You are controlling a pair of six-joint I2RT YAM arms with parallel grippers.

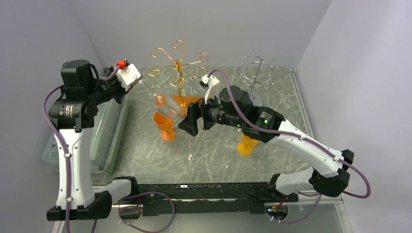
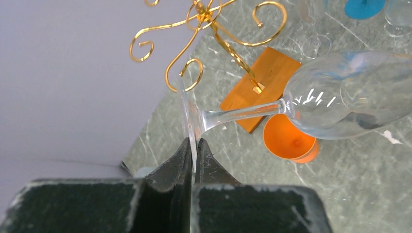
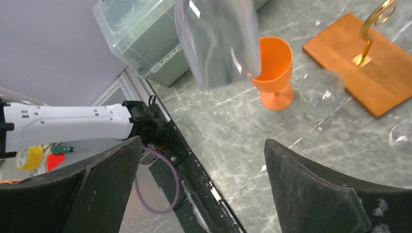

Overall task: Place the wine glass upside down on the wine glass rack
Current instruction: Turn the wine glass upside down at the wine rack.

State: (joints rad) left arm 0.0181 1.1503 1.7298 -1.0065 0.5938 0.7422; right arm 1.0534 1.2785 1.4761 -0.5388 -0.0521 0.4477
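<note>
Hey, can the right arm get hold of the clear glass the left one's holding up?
Probably yes. The right gripper is wide open, and the wine glass has its bowl just ahead of it with nothing between. The left gripper pinches only the foot.

Light falls evenly from above, bright and diffuse, and the walls [image 1: 39, 34] take a cool lilac cast. On the desk [image 1: 214, 150] the shadows are soft and faint; the orange cup [image 1: 166, 127] leaves only a pale smudge by its foot. From my left wrist, the wine glass [image 2: 340, 94] carries small white streaks of glare on its bowl, and the gold rack [image 2: 209, 19] glints along its curls. My left jaws fill the bottom of that view as a dark, soft-edged mass, out of focus. From my right wrist, the glass's bowl sits close to the lens, hazy and smeared, and my right jaws are black, underexposed wedges. The overhead view is sharp across the desk.
</note>
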